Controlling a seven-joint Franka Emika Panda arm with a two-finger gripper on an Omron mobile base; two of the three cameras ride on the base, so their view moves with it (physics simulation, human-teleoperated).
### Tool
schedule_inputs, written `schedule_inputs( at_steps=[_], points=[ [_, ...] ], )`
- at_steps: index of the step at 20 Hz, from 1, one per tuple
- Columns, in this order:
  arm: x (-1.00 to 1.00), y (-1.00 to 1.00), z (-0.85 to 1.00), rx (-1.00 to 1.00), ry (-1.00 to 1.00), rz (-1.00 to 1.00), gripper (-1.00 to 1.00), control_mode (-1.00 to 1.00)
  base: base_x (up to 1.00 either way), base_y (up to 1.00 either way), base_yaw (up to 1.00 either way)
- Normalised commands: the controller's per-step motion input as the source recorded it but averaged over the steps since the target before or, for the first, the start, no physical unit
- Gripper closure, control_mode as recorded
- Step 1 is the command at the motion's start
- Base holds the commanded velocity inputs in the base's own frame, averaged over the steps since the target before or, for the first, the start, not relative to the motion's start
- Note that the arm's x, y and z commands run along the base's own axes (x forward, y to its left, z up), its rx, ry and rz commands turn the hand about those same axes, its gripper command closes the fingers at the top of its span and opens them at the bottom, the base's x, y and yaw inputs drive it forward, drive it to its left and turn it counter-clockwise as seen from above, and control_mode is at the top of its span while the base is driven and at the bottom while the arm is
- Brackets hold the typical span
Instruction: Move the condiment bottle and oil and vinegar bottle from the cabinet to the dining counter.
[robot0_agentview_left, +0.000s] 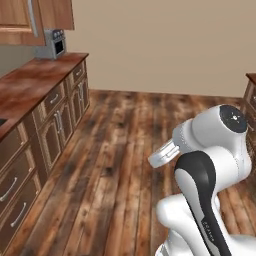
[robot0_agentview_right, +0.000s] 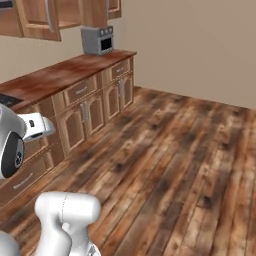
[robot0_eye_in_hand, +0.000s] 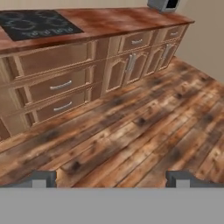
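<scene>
**A:** What have you got at the fingers?

**B:** In your hand view the gripper (robot0_eye_in_hand: 111, 178) has its two dark tips standing far apart at the bottom, one fingertip (robot0_eye_in_hand: 43, 178) at the left, the other at the right, with nothing between them. You are holding nothing. Beyond the tips you look down on bare wooden floor (robot0_eye_in_hand: 144, 131).

**A:** And further out?

**B:** Past the floor runs the narrow counter (robot0_eye_in_hand: 109, 22) with a reddish-brown top. Its black stovetop (robot0_eye_in_hand: 37, 24) is set into the top at the left of your hand view, and drawers (robot0_eye_in_hand: 59, 85) with grey handles sit under it, with arched doors further along. A small grey toaster oven (robot0_agentview_right: 97, 40) stands at the far end of that counter, against the wall.

**A:** Where is the cabinet?

**B:** You see the cabinet (robot0_agentview_right: 37, 17) on the wall above that counter, light-brown wood with a long grey bar handle (robot0_agentview_right: 50, 15); in the left base view it is the cabinet at top left. From here you cannot tell what is inside it. Your arm (robot0_agentview_left: 210, 165) is folded low over the floor, well apart from the cabinet.
</scene>
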Motion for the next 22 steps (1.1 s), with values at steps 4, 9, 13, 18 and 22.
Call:
schedule_inputs(
  at_steps=[4,9,13,18,22],
  points=[
    [0.00,0.00,0.00,0.00,0.00,0.00,-1.00,1.00,1.00,0.00,0.06],
    [0.00,0.00,0.00,0.00,0.00,0.00,-1.00,1.00,1.00,0.00,0.08],
    [0.00,0.00,0.00,0.00,0.00,0.00,-1.00,1.00,1.00,0.00,0.11],
    [0.00,0.00,0.00,0.00,0.00,0.00,-1.00,1.00,1.00,0.03,0.14],
    [0.00,0.00,0.00,0.00,0.00,0.00,-1.00,1.00,0.98,0.10,0.16]
  ],
)
